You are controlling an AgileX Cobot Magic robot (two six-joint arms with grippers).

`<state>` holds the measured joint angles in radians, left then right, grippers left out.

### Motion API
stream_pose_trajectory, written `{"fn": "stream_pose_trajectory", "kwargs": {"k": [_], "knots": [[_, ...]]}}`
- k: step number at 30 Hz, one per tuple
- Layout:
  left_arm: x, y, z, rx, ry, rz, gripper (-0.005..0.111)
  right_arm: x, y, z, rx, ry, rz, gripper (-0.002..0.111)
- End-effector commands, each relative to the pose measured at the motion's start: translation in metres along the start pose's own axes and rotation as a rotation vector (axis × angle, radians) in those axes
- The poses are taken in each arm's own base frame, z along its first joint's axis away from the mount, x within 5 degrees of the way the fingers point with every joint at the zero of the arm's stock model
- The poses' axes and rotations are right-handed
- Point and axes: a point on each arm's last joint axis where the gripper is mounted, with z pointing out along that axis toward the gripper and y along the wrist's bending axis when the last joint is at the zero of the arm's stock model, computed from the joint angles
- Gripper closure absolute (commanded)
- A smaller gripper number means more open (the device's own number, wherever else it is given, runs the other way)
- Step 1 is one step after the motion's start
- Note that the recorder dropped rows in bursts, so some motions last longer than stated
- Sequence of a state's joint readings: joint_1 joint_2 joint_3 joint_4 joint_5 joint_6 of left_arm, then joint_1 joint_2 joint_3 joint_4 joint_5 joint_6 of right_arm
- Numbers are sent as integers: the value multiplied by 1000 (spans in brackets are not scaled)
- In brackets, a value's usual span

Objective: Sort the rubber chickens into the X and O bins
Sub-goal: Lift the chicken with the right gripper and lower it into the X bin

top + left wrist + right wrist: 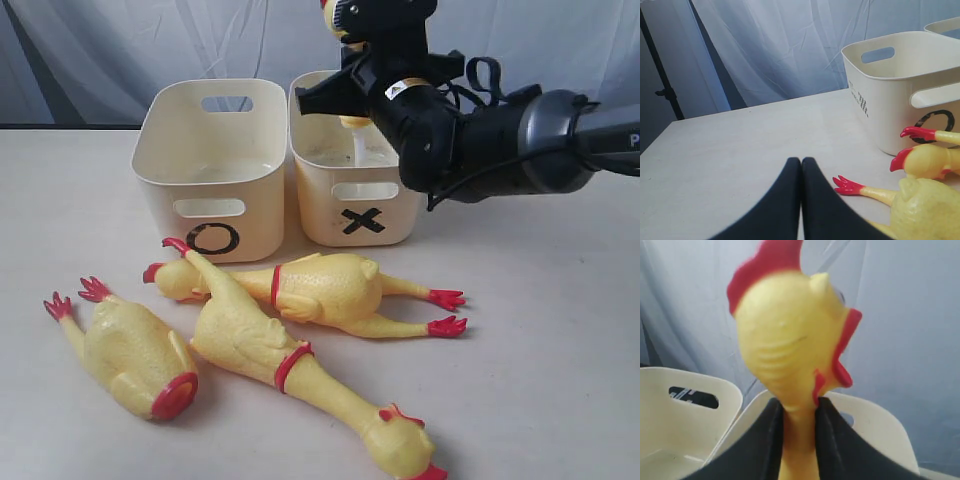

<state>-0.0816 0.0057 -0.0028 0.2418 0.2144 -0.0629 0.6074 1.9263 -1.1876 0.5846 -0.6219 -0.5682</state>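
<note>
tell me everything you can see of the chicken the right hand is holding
The chicken is a yellow toy that looks like soft rubber, with a red comb, an open red beak and a red wattle. The right hand is shut on its neck, one black finger on each side, with the head sticking up out of the grip. In the exterior view it is held over the X bin; the arm hides most of its body.

Held chicken (790, 340) body hidden behind fingers (842, 445).

O bin (255, 212) left of X bin (322, 212)
</note>
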Motion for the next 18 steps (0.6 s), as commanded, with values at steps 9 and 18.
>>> {"fn": "stream_pose_trajectory", "kwargs": {"k": [9, 18], "knots": [[0, 0, 0, -3, -11, 0, 107, 16, -4, 6, 39, 78, 67, 50], [0, 0, 0, -3, -11, 0, 107, 3, -6, 1, 34, 54, 78, 50]]}}
